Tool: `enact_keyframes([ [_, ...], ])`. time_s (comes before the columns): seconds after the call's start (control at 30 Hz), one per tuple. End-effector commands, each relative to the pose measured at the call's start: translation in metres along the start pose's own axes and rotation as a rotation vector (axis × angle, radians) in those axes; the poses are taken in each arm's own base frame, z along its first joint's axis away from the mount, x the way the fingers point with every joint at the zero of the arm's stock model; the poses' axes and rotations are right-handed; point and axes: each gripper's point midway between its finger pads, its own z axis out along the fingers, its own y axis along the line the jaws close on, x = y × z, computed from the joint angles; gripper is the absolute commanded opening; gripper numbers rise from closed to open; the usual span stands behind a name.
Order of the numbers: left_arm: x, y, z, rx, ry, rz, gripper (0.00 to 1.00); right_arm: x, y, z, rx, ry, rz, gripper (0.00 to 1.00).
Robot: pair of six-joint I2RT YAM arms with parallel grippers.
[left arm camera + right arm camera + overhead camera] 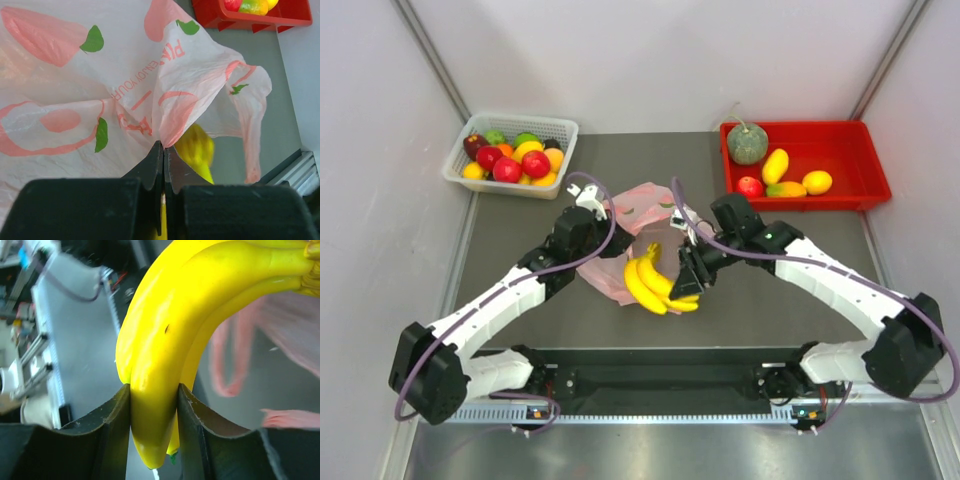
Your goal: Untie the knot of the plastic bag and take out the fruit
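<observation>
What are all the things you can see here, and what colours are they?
plastic bag: one, pink, mid-table
bananas: one bunch, yellow, by the bag
tray: one, red, back right
melon: one, grey-green, in the tray
small fruits: four, mostly yellow, one red, in the tray
basket: one, white, back left
basket fruits: heap, red, orange, yellow, green
table: one, grey
left arm: one, white-black, jaws shut on plastic bag
right arm: one, white-black, jaws shut on bananas
</observation>
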Motion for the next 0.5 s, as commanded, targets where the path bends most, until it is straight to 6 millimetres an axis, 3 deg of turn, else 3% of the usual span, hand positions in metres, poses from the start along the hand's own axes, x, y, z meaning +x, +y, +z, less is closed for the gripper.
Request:
enact_keyframes([
  [0.0, -0.023, -0.015, 0.003, 0.038, -0.065, 0.013, 0.0, 0.013, 0.069, -0.03, -0.271, -0.013, -0.23, 0.0],
  [0.17, -0.023, -0.015, 0.005, 0.034, -0.064, 0.019, 0.0, 0.014, 0.107, -0.062, -0.319, -0.102, -0.429, 0.0],
  [0.27, -0.025, -0.013, 0.004, 0.026, -0.072, 0.019, 0.0, 0.0, 0.108, -0.078, -0.212, -0.183, -0.503, 0.0],
  [0.37, -0.023, -0.012, 0.003, 0.024, -0.071, 0.023, 0.0, -0.04, 0.084, -0.106, 0.069, -0.361, -0.483, 0.0],
  [0.4, -0.023, -0.012, 0.003, 0.024, -0.071, 0.021, 0.0, -0.058, 0.064, -0.125, 0.232, -0.441, -0.452, 0.0],
  [0.47, -0.021, -0.01, 0.003, 0.021, -0.066, 0.023, 0.0, -0.078, 0.045, -0.145, 0.368, -0.535, -0.385, 0.0],
])
